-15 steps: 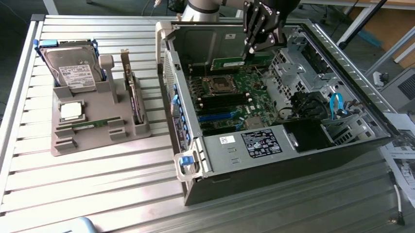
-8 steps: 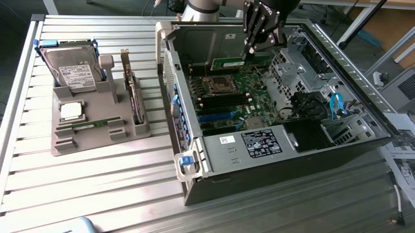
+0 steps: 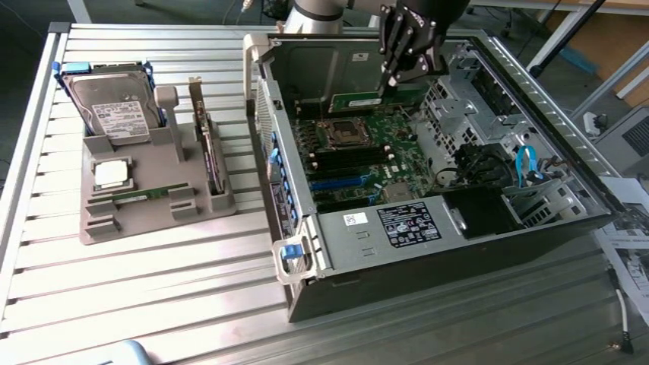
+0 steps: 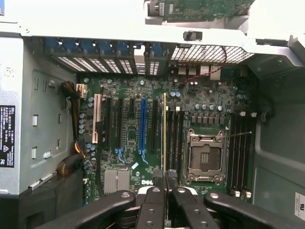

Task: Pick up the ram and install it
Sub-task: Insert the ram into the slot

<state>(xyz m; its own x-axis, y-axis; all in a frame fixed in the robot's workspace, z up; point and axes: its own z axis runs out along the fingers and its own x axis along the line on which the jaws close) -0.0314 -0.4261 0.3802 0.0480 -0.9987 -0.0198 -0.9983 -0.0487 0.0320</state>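
Note:
The ram is a thin green stick, and my gripper is shut on it above the open computer case, near the case's far wall. In the wrist view the ram appears edge-on as a narrow line running out from between the black fingers of my gripper. It hangs over the motherboard, lined up along the black memory slots beside the processor socket.
On the exterior view's left, a grey parts holder carries a hard drive, a square silver processor, an upright expansion card and a small green stick. Cables and drive bays crowd the case's right side.

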